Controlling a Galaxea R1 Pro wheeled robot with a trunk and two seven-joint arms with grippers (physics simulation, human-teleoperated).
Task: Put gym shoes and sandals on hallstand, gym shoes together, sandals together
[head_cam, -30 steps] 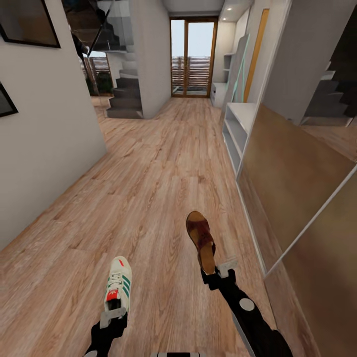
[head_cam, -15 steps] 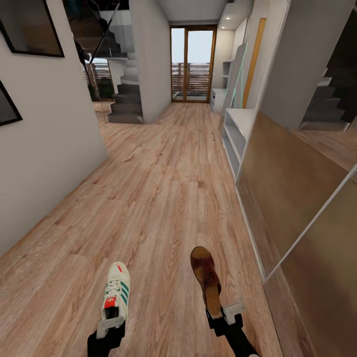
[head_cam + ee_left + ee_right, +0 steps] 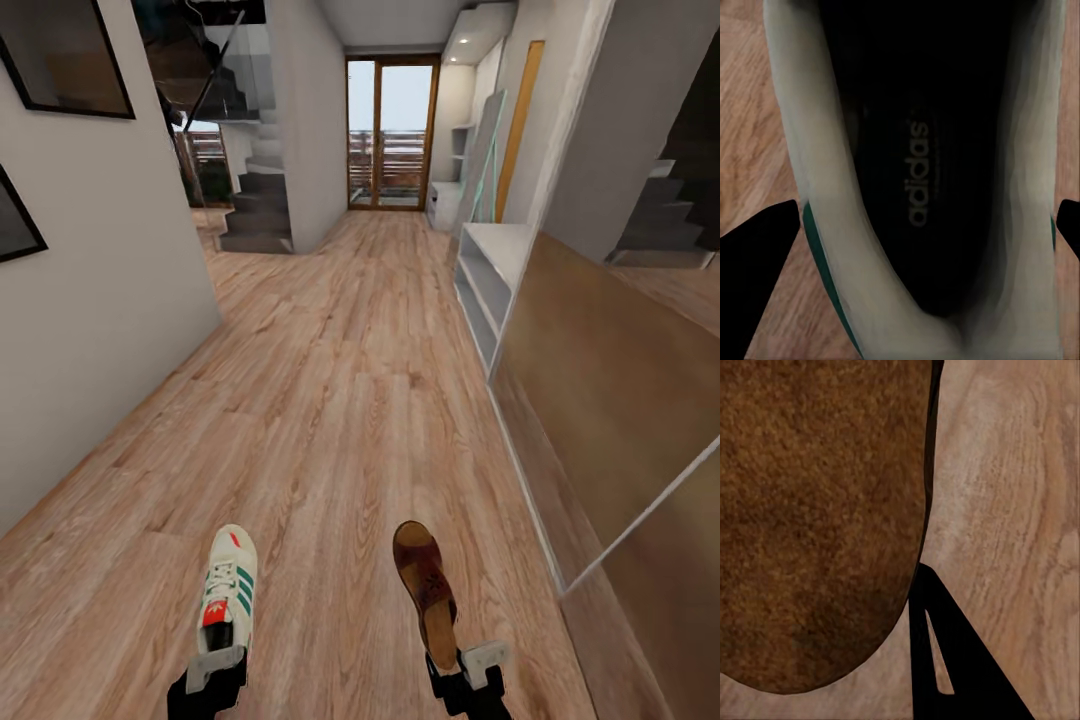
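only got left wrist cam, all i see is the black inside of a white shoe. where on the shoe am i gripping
Observer: The left tool is clamped on the heel of the white lace-up sneaker with green side stripes, toe pointing ahead down the corridor.
Operator: ok and the right arm
Observer: The right tool holds a brown leather sandal by its heel end, toe forward too.
Operator: any shelf near
Observer: A pale white low unit with open shelves stands ahead against the wall on the robot's right, across the wood-plank floor.
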